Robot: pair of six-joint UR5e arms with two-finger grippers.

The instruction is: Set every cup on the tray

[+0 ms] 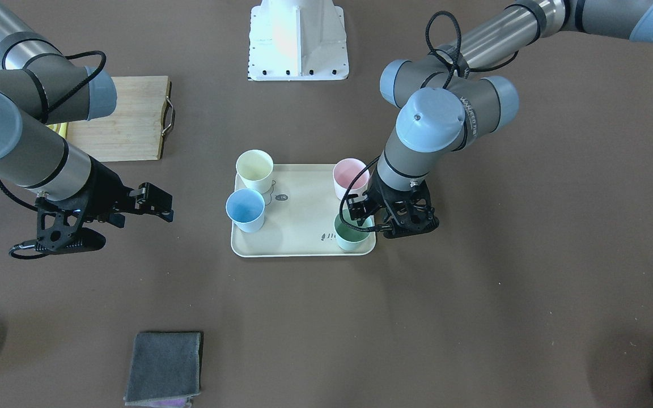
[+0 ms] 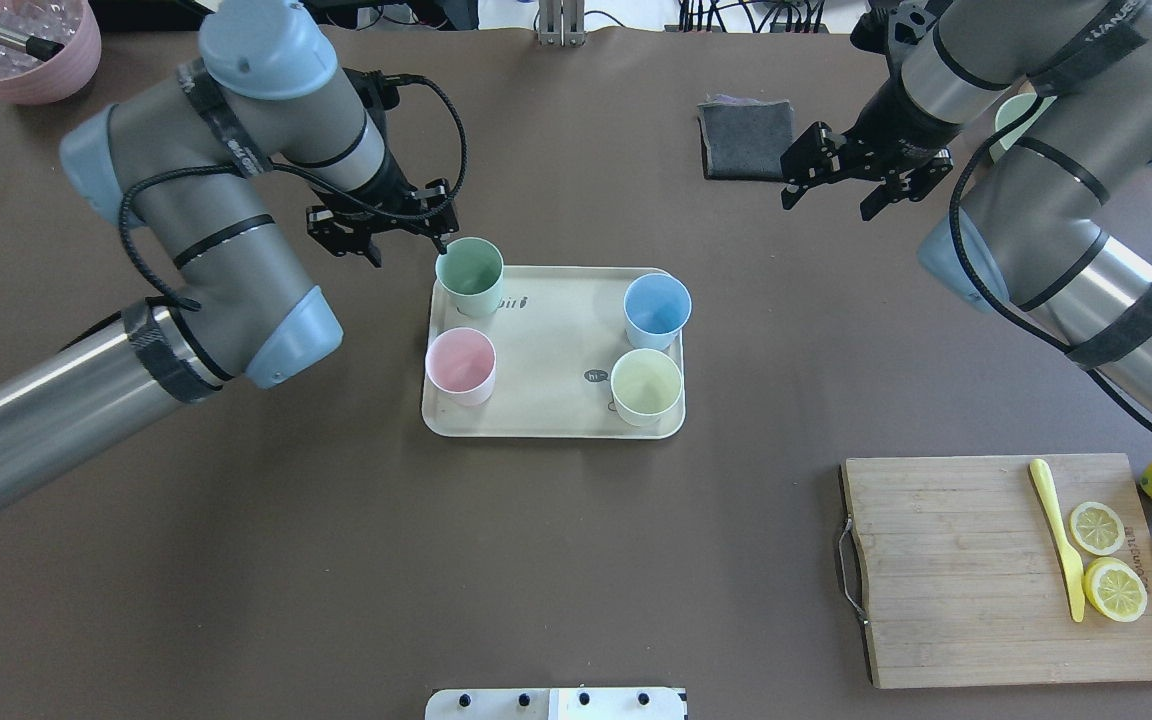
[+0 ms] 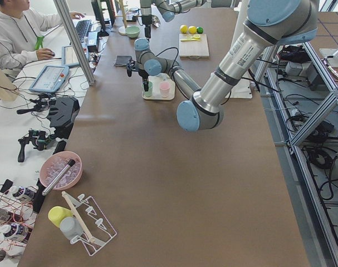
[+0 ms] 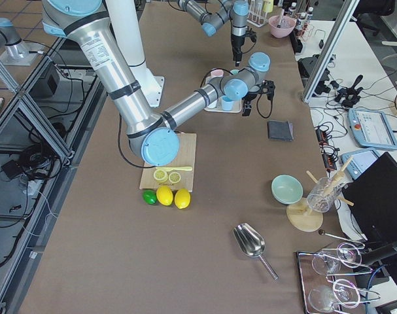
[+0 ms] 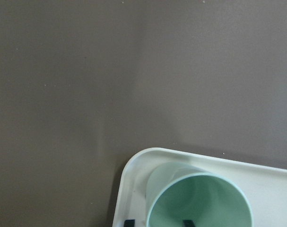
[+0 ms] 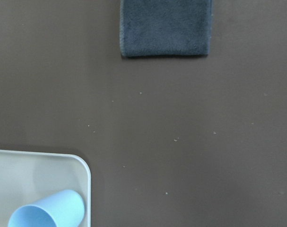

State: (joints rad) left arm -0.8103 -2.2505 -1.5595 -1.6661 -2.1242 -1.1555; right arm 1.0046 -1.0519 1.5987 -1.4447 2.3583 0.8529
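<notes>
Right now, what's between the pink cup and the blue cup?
Nothing but bare tray between the pink cup and blue cup, seen in the overhead view.

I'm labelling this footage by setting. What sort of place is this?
Probably a robotics lab: the left arm and right arm work at a table beside metal framing, and an operator sits at a keyboard.

A light blue cup sits in the rounded corner of the cream tray. A dark grey cloth lies flat on the brown bench, well apart.
</notes>
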